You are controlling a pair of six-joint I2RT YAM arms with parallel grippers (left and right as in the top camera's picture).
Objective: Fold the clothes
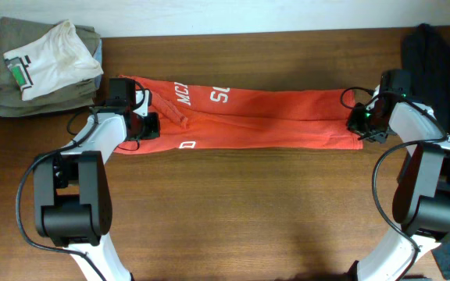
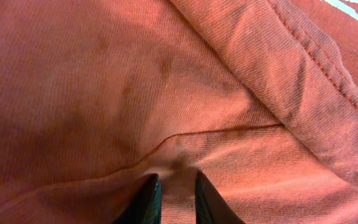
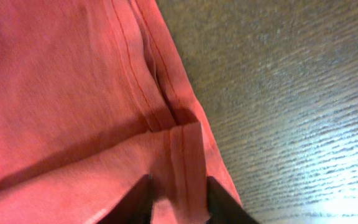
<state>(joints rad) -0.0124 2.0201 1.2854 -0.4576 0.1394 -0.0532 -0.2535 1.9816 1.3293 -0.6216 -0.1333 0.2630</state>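
The clothes, one red-orange T-shirt [image 1: 264, 117] with white lettering, lie folded into a long band across the middle of the table. My left gripper [image 1: 143, 125] is at the band's left end, part open with the cloth [image 2: 178, 186] between its dark fingers [image 2: 148, 202]. My right gripper [image 1: 363, 121] is at the right end, its jaws closing on the hemmed edge [image 3: 180, 186] of the shirt [image 3: 61, 93], which rises between them. In the left wrist view the shirt [image 2: 104, 93] fills the frame, with a stitched hem and a bit of white print at the upper right.
A pile of folded olive pieces with a white tee [image 1: 45, 62] on top sits at the back left corner. A dark garment [image 1: 440, 70] lies at the back right. Bare wooden table [image 1: 248, 211] stretches in front of the shirt.
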